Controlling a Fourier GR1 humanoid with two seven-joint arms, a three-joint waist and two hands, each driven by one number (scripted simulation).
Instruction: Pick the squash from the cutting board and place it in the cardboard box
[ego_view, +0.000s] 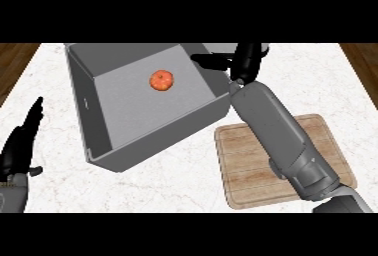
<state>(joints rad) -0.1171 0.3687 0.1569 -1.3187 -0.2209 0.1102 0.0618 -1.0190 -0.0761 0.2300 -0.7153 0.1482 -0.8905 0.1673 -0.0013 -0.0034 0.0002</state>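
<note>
Your squash (162, 80) lies in the box (100, 115), near-round, axis unclear; right hand (247, 60) fingers relaxed, left hand (18, 145) fingers straight.

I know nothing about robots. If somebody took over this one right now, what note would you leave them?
Right hand: open, holding nothing, above the box's far right rim.
Left hand: open, resting at the view's left edge, fingers up.
Squash: lying on the floor of the box.
Cutting board: no squash on it; the right forearm crosses over it.
Done: squash is in the box.
Left: probably only drawing the right arm back.
</note>
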